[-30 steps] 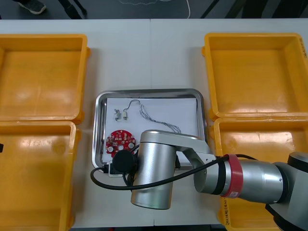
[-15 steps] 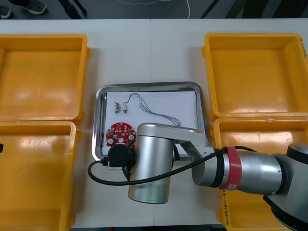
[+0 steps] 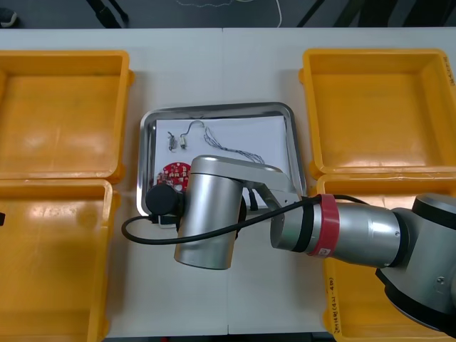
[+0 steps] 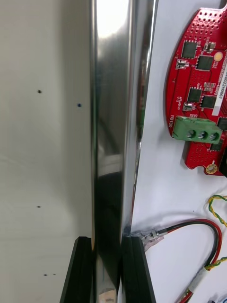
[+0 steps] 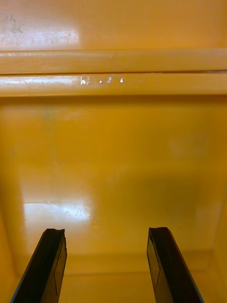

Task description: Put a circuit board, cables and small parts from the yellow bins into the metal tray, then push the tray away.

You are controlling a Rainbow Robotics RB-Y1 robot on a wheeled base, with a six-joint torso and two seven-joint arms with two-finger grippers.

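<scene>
The metal tray (image 3: 214, 107) lies mid-table, white inside. It holds a round red circuit board (image 3: 173, 172), a thin cable (image 3: 228, 146) and small metal parts (image 3: 176, 141). My right arm (image 3: 206, 214) reaches over the tray's near edge and covers its own gripper there. In the right wrist view my right gripper (image 4: 108, 241) is shut on the tray's shiny rim (image 4: 116, 118), one finger outside it and one inside. The circuit board (image 4: 198, 90) and a red, black and yellow cable (image 4: 198, 225) lie just past the inner finger. My left gripper (image 5: 106, 236) hangs open above an orange bin floor (image 5: 113, 156).
Two yellow bins (image 3: 60, 114) (image 3: 53, 263) flank the tray on the left and two (image 3: 377, 110) (image 3: 385, 189) on the right. Bare table (image 3: 214, 64) stretches beyond the tray to the far edge.
The tray has slid away from me toward the far edge, with my right gripper holding its near rim and the arm following. The left gripper has not moved.
</scene>
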